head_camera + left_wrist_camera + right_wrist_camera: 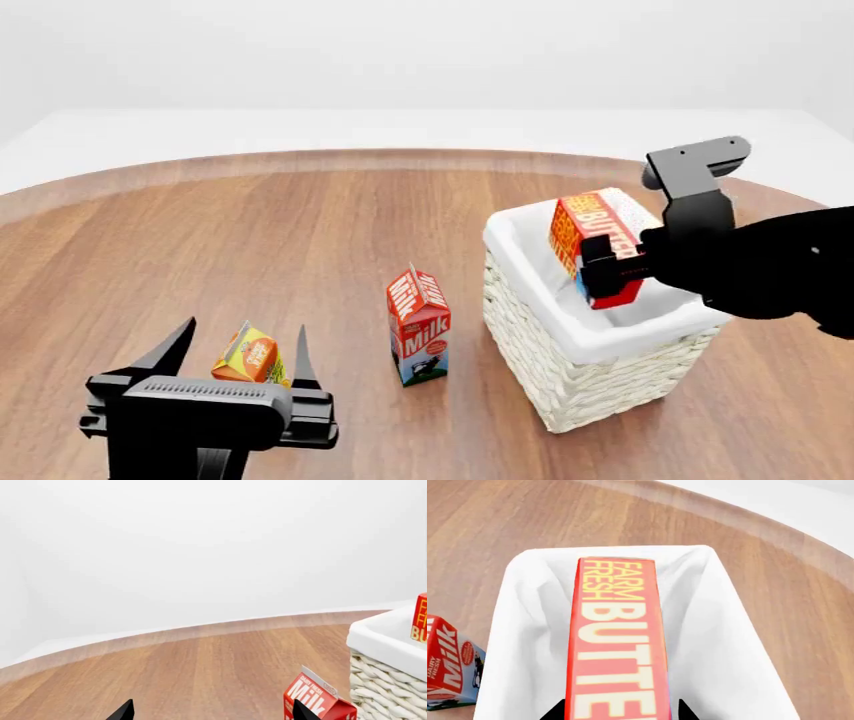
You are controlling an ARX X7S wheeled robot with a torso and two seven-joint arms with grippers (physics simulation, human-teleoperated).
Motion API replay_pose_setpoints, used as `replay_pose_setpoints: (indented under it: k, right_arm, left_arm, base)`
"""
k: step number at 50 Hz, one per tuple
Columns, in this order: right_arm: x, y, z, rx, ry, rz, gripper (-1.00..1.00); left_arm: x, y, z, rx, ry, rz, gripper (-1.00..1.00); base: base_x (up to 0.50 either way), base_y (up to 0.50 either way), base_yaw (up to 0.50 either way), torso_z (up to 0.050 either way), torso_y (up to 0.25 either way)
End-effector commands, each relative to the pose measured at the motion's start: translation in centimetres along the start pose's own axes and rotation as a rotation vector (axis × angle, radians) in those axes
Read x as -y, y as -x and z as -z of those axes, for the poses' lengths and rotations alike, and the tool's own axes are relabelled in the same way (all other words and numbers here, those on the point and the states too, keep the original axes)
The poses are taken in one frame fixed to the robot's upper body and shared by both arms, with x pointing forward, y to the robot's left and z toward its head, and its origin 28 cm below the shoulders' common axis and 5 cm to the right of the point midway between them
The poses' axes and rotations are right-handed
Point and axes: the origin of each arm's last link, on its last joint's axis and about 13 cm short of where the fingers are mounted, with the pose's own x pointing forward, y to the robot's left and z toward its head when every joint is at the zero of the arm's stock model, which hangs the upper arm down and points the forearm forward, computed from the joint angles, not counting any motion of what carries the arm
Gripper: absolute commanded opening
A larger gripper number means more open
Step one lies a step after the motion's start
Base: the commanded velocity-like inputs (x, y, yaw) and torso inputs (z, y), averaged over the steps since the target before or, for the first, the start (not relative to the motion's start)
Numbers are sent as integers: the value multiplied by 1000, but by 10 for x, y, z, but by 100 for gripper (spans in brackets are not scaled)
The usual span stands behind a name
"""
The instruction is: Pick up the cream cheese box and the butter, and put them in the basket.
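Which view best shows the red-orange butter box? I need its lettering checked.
The right wrist view: the red-orange butter box fills it, lettering plain. The head view shows it tilted in the right gripper; the left wrist view catches only an edge.

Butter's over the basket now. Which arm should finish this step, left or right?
Right. The right gripper already clamps the butter directly above the basket, so it likely only needs to lower and release. The left gripper is open near the orange juice carton, away from the basket.
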Motion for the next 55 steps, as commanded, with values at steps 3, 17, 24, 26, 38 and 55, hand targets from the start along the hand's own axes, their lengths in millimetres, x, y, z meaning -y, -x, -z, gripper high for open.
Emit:
replay_pose_setpoints:
  k: [3, 17, 24, 26, 38, 55]
  right_arm:
    - [4, -5, -2, 20, -1, 32, -100]
    - [5, -8, -4, 20, 0, 33, -100]
    - [6, -10, -5, 18, 0, 39, -100]
    - [6, -11, -4, 19, 10, 45, -100]
    - [9, -8, -7, 35, 14, 66, 100]
    - [4, 18, -11, 111, -4, 42, 100]
  left_arm:
    - [1, 1, 0, -1, -1, 1, 100]
    - [2, -1, 1, -4, -4, 8, 100]
    - [2, -1, 1, -7, -3, 8, 100]
    - [1, -2, 2, -7, -2, 8, 100]
    - [2, -1, 2, -4, -3, 10, 100]
    - [2, 0, 0, -3, -2, 13, 100]
  base:
    - [0, 0, 0, 0, 3]
    - [0, 0, 0, 1, 1]
    - [0, 0, 0, 0, 0]
    - [0, 0, 0, 0, 5]
    - [0, 0, 0, 0, 0]
    - [0, 0, 0, 0, 0]
